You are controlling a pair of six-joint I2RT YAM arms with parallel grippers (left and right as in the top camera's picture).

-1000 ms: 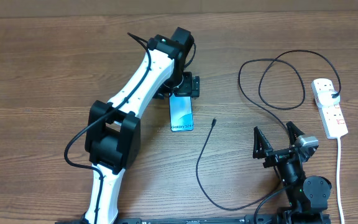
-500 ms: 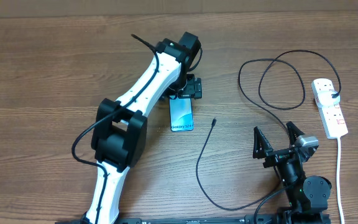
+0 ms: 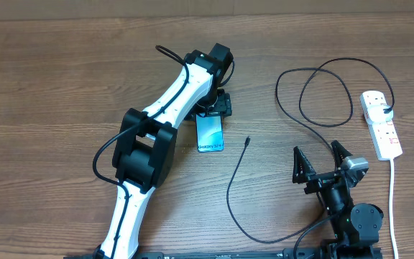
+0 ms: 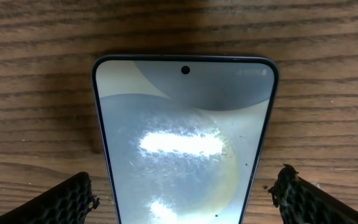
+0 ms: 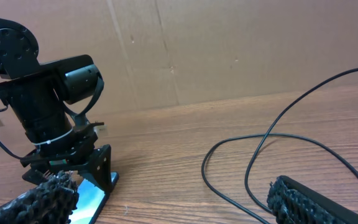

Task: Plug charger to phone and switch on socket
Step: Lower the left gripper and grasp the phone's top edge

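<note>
Left gripper [image 3: 213, 108] over phone [image 4: 182, 143]: fingers [image 4: 72, 200] spread, flanking long edges, not touching. Phone length runs straight ahead between them. Right gripper [image 3: 316, 151] spread; charger tip [image 3: 247, 141] left of its fingers.

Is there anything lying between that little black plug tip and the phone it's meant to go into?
Nothing visible. Only bare table separates the charger tip from the phone; the left gripper sits at the phone's far end.

Phone [image 3: 210, 134] far end hidden under left arm [image 3: 175, 97]; socket [image 3: 381, 124] cord [image 3: 392, 208] leaves bottom edge.
</note>
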